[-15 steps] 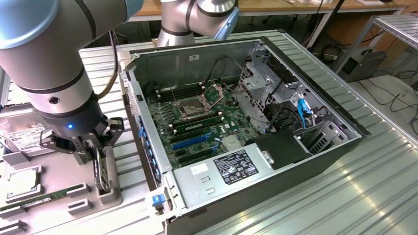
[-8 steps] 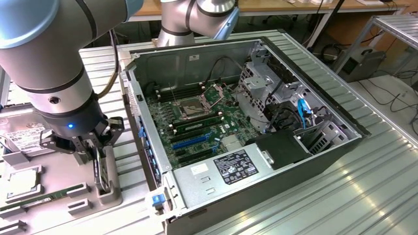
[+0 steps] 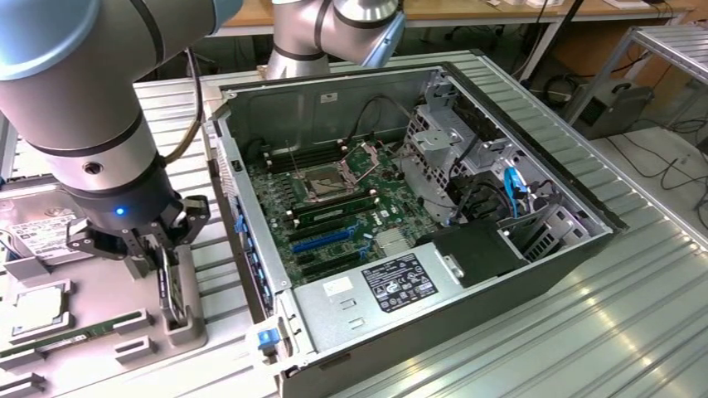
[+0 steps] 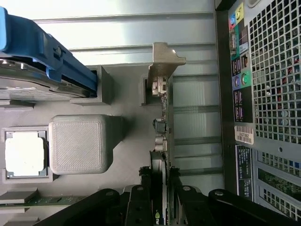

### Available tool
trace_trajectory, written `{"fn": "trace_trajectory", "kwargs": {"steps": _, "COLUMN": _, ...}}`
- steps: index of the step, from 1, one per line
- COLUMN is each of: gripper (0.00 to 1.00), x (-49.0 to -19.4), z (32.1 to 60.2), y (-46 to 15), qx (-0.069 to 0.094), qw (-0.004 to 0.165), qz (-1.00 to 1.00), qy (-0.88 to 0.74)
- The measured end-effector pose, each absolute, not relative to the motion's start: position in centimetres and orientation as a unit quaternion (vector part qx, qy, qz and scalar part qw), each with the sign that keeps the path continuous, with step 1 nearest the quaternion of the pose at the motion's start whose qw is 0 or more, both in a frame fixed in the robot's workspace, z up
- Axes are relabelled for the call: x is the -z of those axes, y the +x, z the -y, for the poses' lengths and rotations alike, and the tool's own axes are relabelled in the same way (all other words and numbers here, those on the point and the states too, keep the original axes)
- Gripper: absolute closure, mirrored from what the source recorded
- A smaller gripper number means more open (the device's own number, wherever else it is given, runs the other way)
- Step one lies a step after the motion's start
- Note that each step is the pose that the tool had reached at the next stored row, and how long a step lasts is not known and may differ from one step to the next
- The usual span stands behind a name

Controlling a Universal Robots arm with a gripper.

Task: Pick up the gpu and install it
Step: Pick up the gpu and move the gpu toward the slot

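The gpu [image 3: 169, 286] stands on its edge in a slot of the grey holder tray [image 3: 205, 332], at the exterior view's left. My gripper [image 3: 155, 253] is down over its upper edge. In the wrist view the gpu [image 4: 164, 117] shows edge-on, with its silver bracket [image 4: 163, 61] at the far end. My gripper [image 4: 159, 197] is shut on it: the black fingers [image 4: 140, 200] press against both faces of the card. The card's lower edge still sits in the holder.
The open computer case [image 3: 553, 249] lies right of the tray, with its motherboard and blue slots [image 3: 327, 236] exposed. Its rear panel [image 4: 263, 94] is close beside the card. On the tray are a hard drive [image 3: 45, 232], a processor [image 4: 23, 153] and a memory stick [image 3: 66, 338].
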State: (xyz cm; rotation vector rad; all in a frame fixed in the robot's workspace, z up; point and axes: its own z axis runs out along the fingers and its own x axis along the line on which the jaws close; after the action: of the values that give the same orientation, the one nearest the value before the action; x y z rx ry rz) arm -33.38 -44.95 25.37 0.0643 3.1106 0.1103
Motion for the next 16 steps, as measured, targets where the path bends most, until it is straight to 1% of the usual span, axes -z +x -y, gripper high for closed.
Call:
{"fn": "trace_trajectory", "kwargs": {"steps": 4, "gripper": 0.74, "x": -25.8, "z": 45.0, "y": -33.4, "qx": -0.037, "qw": 0.014, "qz": -0.999, "qy": 0.011}}
{"fn": "trace_trajectory", "kwargs": {"steps": 9, "gripper": 0.74, "x": -26.9, "z": 45.0, "y": -33.4, "qx": -0.038, "qw": 0.014, "qz": -0.999, "qy": 0.010}}
{"fn": "trace_trajectory", "kwargs": {"steps": 14, "gripper": 0.74, "x": -30.9, "z": 45.2, "y": -33.4, "qx": -0.040, "qw": 0.014, "qz": -0.999, "qy": 0.010}}
{"fn": "trace_trajectory", "kwargs": {"steps": 16, "gripper": 0.74, "x": -31.9, "z": 45.3, "y": -33.4, "qx": -0.040, "qw": 0.014, "qz": -0.999, "qy": 0.010}}
